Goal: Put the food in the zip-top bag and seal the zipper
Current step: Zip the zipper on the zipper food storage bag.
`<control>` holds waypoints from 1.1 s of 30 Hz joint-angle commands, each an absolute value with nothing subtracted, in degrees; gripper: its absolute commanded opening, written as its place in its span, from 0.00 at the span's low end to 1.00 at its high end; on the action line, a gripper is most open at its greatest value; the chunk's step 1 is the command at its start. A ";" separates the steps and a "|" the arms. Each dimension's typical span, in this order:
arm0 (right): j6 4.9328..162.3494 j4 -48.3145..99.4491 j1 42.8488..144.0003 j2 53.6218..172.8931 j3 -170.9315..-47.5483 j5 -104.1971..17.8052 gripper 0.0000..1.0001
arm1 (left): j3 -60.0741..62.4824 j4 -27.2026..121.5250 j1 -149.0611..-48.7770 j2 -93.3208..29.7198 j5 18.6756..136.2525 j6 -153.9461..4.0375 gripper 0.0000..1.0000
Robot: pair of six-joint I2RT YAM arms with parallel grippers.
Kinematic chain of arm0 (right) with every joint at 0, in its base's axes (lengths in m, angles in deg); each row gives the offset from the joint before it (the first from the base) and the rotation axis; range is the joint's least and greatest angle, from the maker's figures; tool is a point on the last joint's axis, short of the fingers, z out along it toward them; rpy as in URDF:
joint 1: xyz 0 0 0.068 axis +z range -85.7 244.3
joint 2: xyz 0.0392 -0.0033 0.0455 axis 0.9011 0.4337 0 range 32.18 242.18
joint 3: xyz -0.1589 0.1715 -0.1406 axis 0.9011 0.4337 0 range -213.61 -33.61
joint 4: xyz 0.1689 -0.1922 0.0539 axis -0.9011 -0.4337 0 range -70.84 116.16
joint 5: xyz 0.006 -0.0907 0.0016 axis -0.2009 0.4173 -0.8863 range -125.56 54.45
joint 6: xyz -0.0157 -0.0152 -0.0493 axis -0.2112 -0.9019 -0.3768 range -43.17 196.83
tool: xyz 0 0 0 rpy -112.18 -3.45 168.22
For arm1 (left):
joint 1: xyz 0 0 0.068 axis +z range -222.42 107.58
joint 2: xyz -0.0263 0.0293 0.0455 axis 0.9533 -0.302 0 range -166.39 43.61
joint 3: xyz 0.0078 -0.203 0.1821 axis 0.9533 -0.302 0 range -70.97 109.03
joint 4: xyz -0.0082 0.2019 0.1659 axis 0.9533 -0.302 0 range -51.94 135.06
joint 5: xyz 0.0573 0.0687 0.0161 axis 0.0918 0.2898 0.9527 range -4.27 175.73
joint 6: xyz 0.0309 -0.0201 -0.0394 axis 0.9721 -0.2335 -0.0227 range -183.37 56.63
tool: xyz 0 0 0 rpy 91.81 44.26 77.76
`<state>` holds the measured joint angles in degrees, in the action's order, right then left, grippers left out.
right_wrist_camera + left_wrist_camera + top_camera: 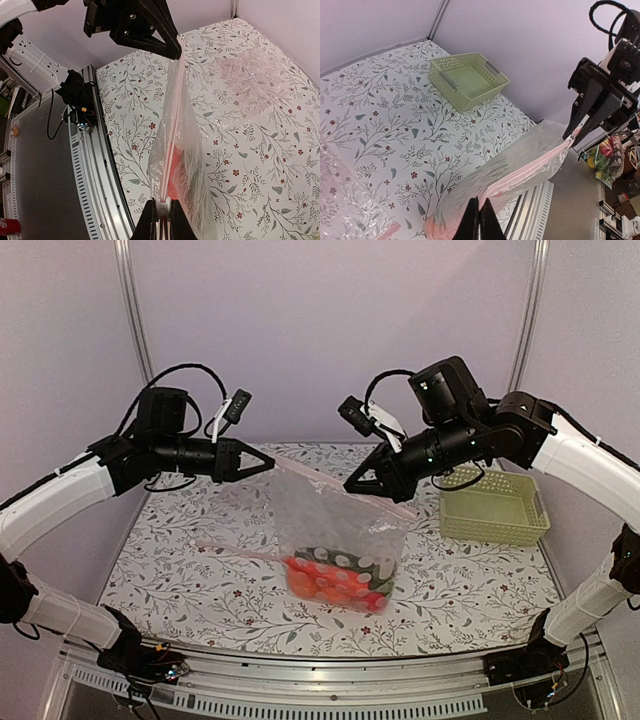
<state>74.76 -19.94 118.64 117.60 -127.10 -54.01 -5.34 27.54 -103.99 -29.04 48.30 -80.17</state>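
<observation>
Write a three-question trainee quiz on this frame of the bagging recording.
1. True or false: the food sits at the bottom of the zip-top bag.
2. The right gripper is shut on: A) the basket, B) the zipper, C) an orange.
3. What holds the zipper's other end?
Key: 1 true; 2 B; 3 the left gripper, also shut.

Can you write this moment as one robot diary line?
left gripper: shut on zipper | right gripper: shut on zipper | food: inside zip-top bag | seal: unclear
</observation>
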 commanded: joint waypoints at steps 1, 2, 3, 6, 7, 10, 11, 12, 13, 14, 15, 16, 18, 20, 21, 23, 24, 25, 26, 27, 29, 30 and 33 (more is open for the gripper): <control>75.33 -29.34 118.50 114.62 -126.24 -54.65 0.00 | -6.36 28.18 -98.97 -27.73 56.04 -81.14 0.00; 75.33 -29.33 118.51 114.62 -126.24 -54.63 0.00 | -6.37 28.17 -98.79 -27.68 55.94 -81.22 0.00; 75.33 -29.37 118.52 114.62 -126.20 -54.63 0.00 | -6.44 28.12 -98.64 -27.69 55.94 -81.28 0.00; 75.33 -29.39 118.55 114.62 -126.26 -54.57 0.00 | -6.58 28.18 -98.05 -27.51 55.80 -81.33 0.00; 75.33 -29.47 118.53 114.57 -126.32 -54.55 0.00 | -6.62 28.26 -97.91 -27.46 55.82 -81.35 0.00; 75.27 -29.53 118.52 114.53 -126.33 -54.55 0.00 | -6.78 28.36 -97.45 -27.34 55.75 -81.42 0.00; 75.32 -29.55 118.53 114.53 -126.33 -54.46 0.00 | -6.80 28.27 -97.28 -27.25 55.75 -81.44 0.00; 75.33 -29.56 118.50 114.53 -126.33 -54.45 0.00 | -6.83 28.29 -97.18 -27.19 55.75 -81.47 0.00; 75.33 -29.63 118.52 114.49 -126.33 -54.45 0.00 | -6.81 28.22 -97.05 -27.20 55.75 -81.41 0.00; 75.33 -29.67 118.53 114.45 -126.33 -54.37 0.00 | -6.81 28.16 -96.84 -27.08 55.73 -81.39 0.00; 75.29 -29.72 118.53 114.44 -126.33 -54.36 0.00 | -6.88 28.20 -96.59 -26.99 55.75 -81.40 0.00; 75.30 -29.70 118.53 114.44 -126.33 -54.36 0.00 | -6.89 28.16 -96.47 -26.90 55.75 -81.39 0.00; 75.33 -29.75 118.50 114.41 -126.33 -54.29 0.00 | -6.98 28.10 -96.08 -26.80 55.75 -81.46 0.00; 75.18 -29.76 118.53 114.41 -126.33 -54.28 0.00 | -7.11 27.94 -95.68 -26.71 55.67 -81.42 0.00; 75.23 -29.80 118.53 114.39 -126.33 -54.28 0.00 | -7.22 27.91 -95.44 -26.63 55.60 -81.44 0.00; 75.24 -29.88 118.51 114.44 -126.33 -54.34 0.00 | -7.46 27.94 -95.07 -26.49 55.54 -81.55 0.00; 75.24 -29.91 118.49 114.40 -126.33 -54.28 0.00 | -7.57 27.92 -94.91 -26.45 55.57 -81.46 0.00; 75.24 -30.01 118.52 114.36 -126.33 -54.20 0.00 | -7.64 27.92 -94.67 -26.25 55.62 -81.44 0.00; 75.29 -30.06 118.53 114.36 -126.37 -54.26 0.00 | -7.68 27.96 -94.46 -26.10 55.66 -81.45 0.00; 75.26 -30.15 118.46 114.39 -126.34 -54.23 0.00 | -7.76 27.86 -94.14 -25.96 55.67 -81.41 0.00; 75.32 -30.14 118.52 114.36 -126.33 -54.12 0.00 | -7.86 27.71 -93.61 -25.63 55.67 -81.25 0.00; 75.33 -30.19 118.46 114.35 -126.33 -54.17 0.00 | -7.86 27.64 -93.44 -25.48 55.67 -81.26 0.00; 75.25 -30.25 118.48 114.27 -126.33 -54.05 0.00 | -8.02 27.40 -92.69 -25.10 55.66 -81.14 0.00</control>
<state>74.74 -19.97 118.64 117.60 -127.06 -53.23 -7.20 27.41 -98.20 -26.54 47.36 -80.85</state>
